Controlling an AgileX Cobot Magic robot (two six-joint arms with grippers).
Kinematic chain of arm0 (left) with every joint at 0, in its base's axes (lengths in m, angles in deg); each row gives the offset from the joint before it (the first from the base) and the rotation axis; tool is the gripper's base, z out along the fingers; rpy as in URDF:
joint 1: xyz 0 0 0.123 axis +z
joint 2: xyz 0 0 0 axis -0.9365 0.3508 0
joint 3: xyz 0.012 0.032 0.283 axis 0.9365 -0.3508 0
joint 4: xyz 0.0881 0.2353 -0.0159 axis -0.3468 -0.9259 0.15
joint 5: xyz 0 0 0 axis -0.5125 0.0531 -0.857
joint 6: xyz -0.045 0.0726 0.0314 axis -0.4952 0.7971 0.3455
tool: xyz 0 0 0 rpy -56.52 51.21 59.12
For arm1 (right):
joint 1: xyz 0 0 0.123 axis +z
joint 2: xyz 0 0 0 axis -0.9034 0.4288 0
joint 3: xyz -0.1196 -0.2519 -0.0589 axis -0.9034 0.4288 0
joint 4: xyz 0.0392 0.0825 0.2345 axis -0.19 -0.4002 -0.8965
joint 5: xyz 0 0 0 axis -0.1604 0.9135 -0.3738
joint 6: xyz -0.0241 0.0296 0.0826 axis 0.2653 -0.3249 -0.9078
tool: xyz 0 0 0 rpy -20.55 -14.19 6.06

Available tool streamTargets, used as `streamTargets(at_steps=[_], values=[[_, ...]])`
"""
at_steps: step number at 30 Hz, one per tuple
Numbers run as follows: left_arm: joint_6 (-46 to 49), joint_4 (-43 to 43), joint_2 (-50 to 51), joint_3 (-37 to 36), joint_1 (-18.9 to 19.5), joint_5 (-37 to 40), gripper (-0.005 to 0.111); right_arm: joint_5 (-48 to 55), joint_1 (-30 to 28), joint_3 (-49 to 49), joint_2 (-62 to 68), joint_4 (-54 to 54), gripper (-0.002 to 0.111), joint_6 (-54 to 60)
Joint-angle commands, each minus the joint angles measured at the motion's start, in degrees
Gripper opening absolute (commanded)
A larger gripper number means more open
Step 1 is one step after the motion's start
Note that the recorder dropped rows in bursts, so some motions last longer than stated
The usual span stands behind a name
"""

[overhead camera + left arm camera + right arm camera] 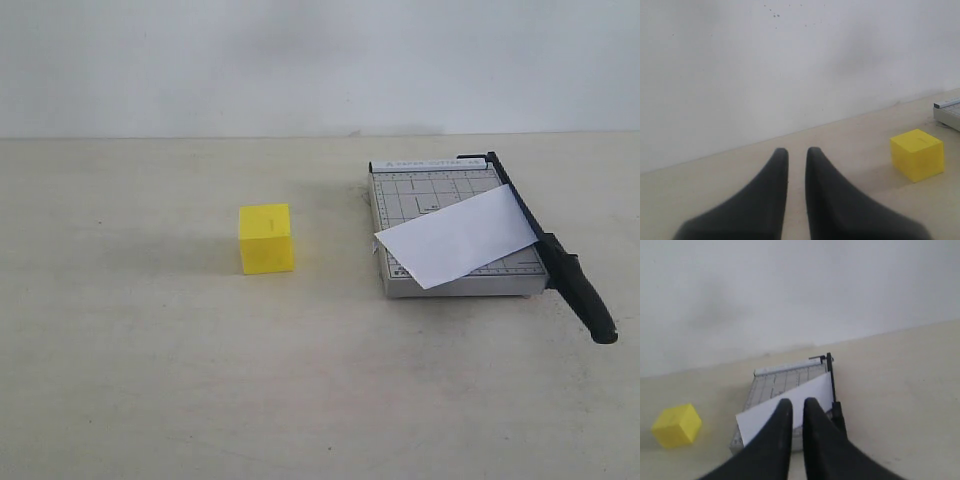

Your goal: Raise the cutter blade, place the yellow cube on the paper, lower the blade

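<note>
On the pale beige tabletop (150, 380), matte and faintly scuffed, sits the yellow cube (266, 238). It is bright, smooth plastic with crisp edges and a small slot mark on its top face. It stands alone, well apart from the cutter base (430, 195) to its right.

The base is a flat grey slab printed with a fine grid, with a ruled strip along its far edge. The paper (458, 237), a plain white rectangle, lies askew across the base. One corner hangs past the near left edge, and the far end reaches the cutter blade (572, 283). The blade is a thin black arm lying down along the base's right edge. It thickens into a rounded black handle that juts past the near corner over the table.

Behind the table rises a bare white wall (300, 60), lightly speckled and softly shadowed.

Neither arm shows in the exterior view. In the left wrist view, the left gripper (797, 152) has smooth black fingers drawn almost together, with only a thin slit between them. It holds nothing and hovers over bare table, with the cube off to one side. In the right wrist view, the right gripper (794, 402) is likewise nearly closed and empty, pointing toward the paper and base.
</note>
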Motion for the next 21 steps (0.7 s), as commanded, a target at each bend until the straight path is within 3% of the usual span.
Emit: streamTargets(at_steps=[1, 3, 5, 12, 21], values=[[0.01, 0.56, -0.19, 0.16, 0.21, -0.38, 0.013, 10.08, -0.11, -10.09, 13.78, 6.6, 0.052, 0.91], [0.01, 0.56, -0.19, 0.16, 0.21, -0.38, 0.013, 13.1, -0.11, -14.39, 23.82, 8.17, 0.067, 0.91], [0.01, 0.56, -0.19, 0.16, 0.21, -0.38, 0.013, 18.2, -0.11, -19.44, 34.01, 8.22, 0.062, 1.38], [0.01, 0.56, -0.19, 0.16, 0.21, -0.38, 0.013, 26.45, -0.11, -33.74, 63.01, 10.15, 0.062, 10.78], [0.01, 0.56, -0.19, 0.16, 0.21, -0.38, 0.013, 21.57, -0.11, -35.94, 77.61, 11.83, 0.062, 16.11]])
